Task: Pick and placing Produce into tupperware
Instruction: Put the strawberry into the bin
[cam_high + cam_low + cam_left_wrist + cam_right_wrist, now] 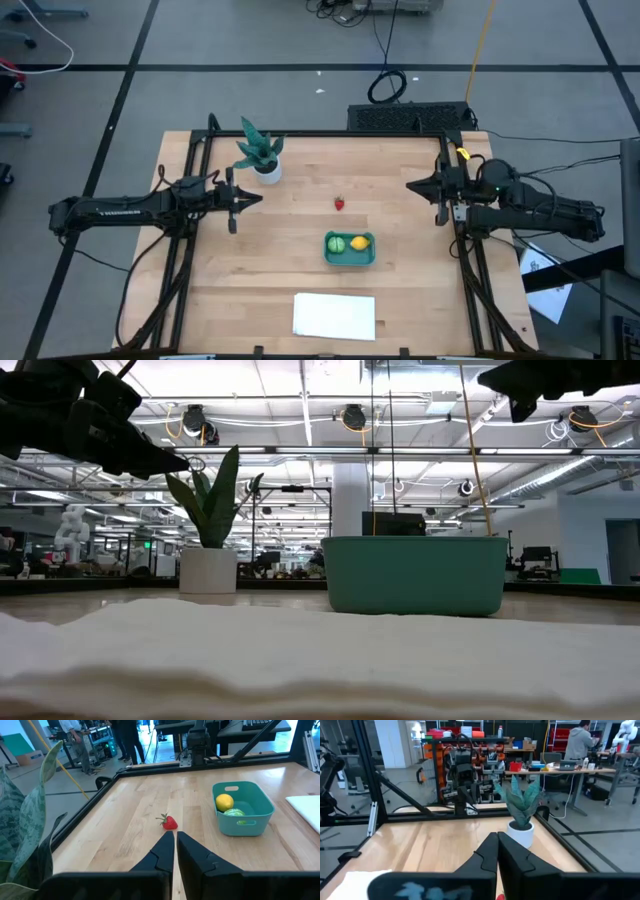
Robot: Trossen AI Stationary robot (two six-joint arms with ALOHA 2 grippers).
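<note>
The teal tupperware sits on the table's middle, a little toward the right and near edges. The round green piece and the yellow lemon piece lie inside it. The red strawberry piece lies on the bare wood farther back; the left wrist view has it just ahead of my fingers. My left gripper is shut at the table's left, clear of the table and pointing toward the right edge. My right gripper is shut at the right, held above the table and pointing left.
A potted green plant stands at the far left, close behind my left gripper. A flat white rectangle lies at the near edge. Black frame rails run along the table's left, far and right sides. People show in the room beyond the table.
</note>
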